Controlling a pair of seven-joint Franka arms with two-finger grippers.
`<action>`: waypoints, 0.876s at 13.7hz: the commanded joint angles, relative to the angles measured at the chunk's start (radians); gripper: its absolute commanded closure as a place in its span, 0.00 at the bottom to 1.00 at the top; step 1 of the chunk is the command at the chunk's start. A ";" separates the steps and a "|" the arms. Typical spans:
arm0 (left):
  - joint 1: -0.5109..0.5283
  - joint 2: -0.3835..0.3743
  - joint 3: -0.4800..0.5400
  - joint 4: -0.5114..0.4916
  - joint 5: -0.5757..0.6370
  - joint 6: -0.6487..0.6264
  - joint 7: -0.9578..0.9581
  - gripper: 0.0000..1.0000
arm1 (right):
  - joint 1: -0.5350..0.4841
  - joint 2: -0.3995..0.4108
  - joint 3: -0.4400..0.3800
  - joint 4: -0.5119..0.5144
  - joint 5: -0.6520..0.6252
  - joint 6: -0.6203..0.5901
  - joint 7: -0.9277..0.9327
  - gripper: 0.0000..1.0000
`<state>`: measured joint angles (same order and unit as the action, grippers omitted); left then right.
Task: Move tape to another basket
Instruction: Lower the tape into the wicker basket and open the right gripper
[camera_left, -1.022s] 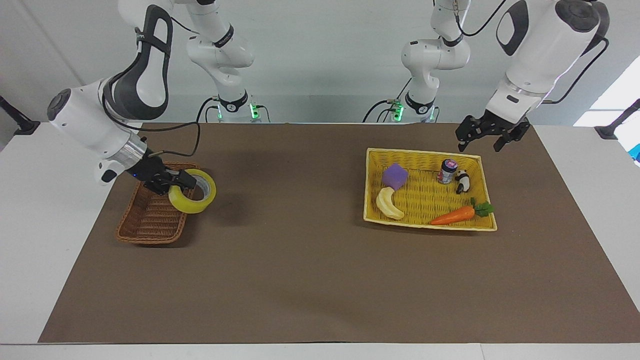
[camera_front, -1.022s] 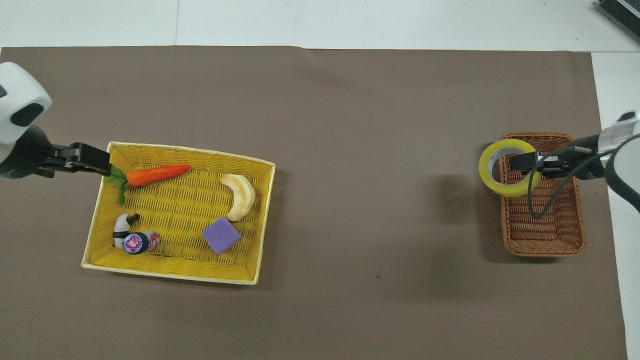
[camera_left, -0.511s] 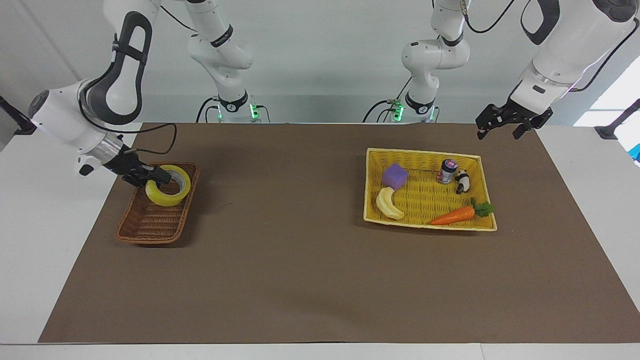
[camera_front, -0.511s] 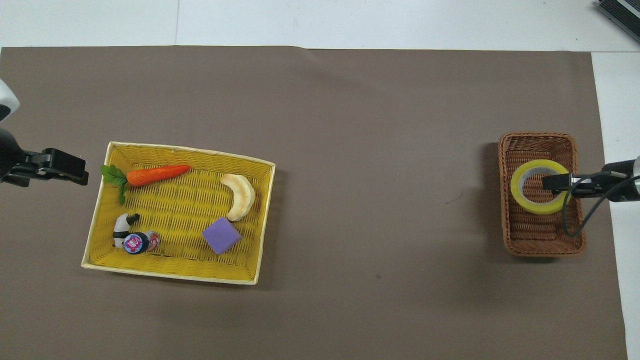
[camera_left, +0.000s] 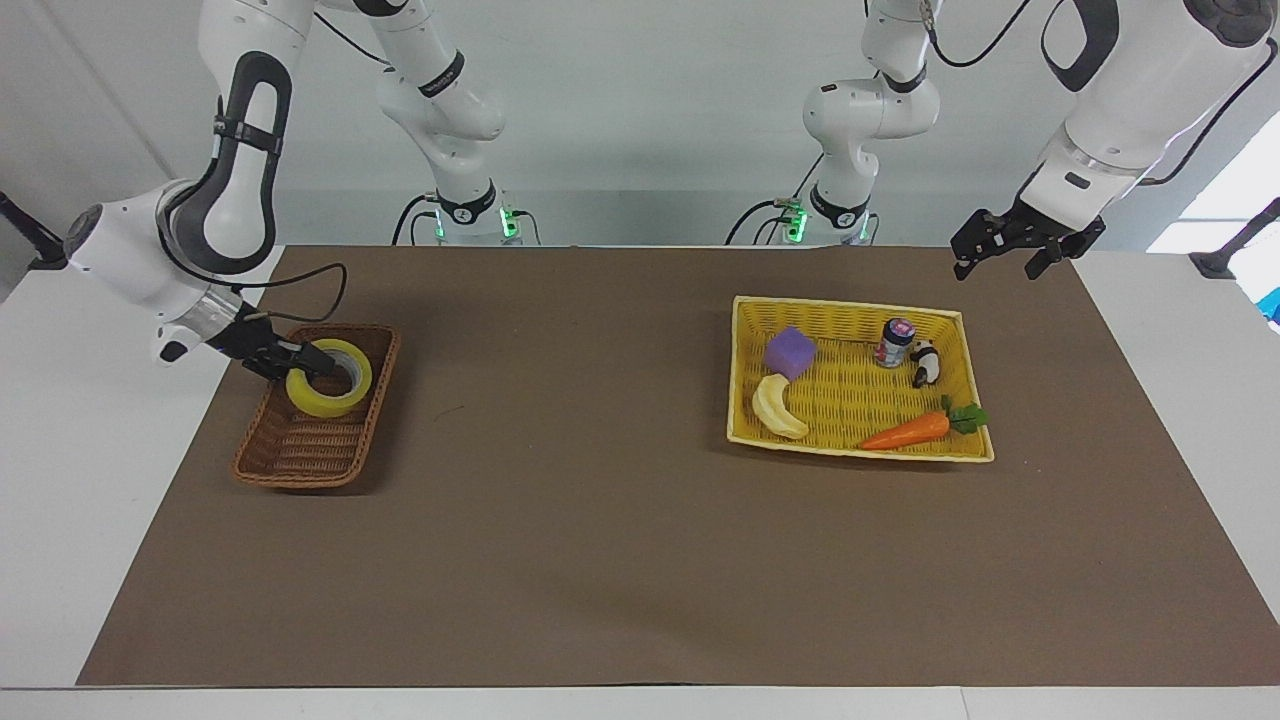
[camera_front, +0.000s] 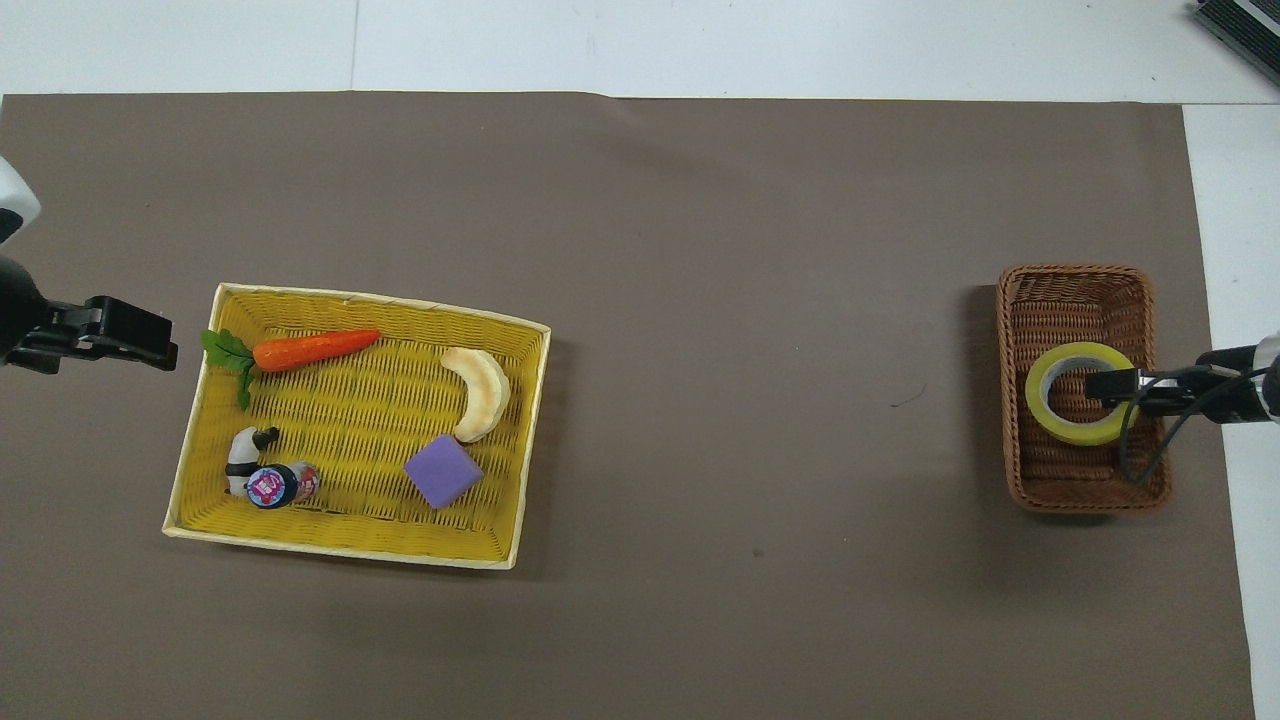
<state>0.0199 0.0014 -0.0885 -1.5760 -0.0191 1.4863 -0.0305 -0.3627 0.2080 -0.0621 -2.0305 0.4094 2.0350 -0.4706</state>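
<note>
Well, at the left of the facing view the right arm bends down from its raised elbow, forearm sloping low toward the centre of the frame, its wrist over the table's white edge. The right gripper (camera_left: 306, 359) reaches into the brown wicker basket (camera_left: 268, 460) at the right arm's end of the table. It is closed on the wall of the packing tape roll (camera_left: 330, 400), one finger (camera_front: 1108, 383) inside the core.

The roll sits in the basket about midway along it, lying nearly flat. Its hole faces up, so its axis stands close to upright. Any print on the grey-white core cannot be read.

Right of centre lies the yellow woven tray (camera_left: 850, 306) on the brown mat (camera_left: 600, 520). It holds a purple cube (camera_left: 790, 352), a banana (camera_left: 778, 407), a small can (camera_left: 896, 343), a panda figure (camera_left: 925, 363) and a toy carrot (camera_left: 905, 430). The can has a pink and blue top; its writing is too small to read.

At the upper right, the left arm waits, forearm angled down. The left gripper (camera_left: 997, 264) hangs in the air over the mat's side, spread wide and empty.
</note>
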 joint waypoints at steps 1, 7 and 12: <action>0.003 -0.003 -0.007 0.011 0.021 -0.017 -0.002 0.00 | -0.019 -0.004 0.016 -0.007 0.000 0.028 -0.019 0.17; 0.003 -0.003 -0.005 0.011 0.021 -0.017 -0.002 0.00 | 0.011 0.017 0.016 0.096 0.000 0.030 0.010 0.00; 0.003 -0.003 -0.005 0.011 0.021 -0.017 -0.002 0.00 | 0.056 0.008 0.025 0.202 -0.091 0.027 0.042 0.00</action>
<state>0.0199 0.0011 -0.0886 -1.5759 -0.0191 1.4863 -0.0305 -0.3169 0.2161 -0.0490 -1.8741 0.3734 2.0635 -0.4666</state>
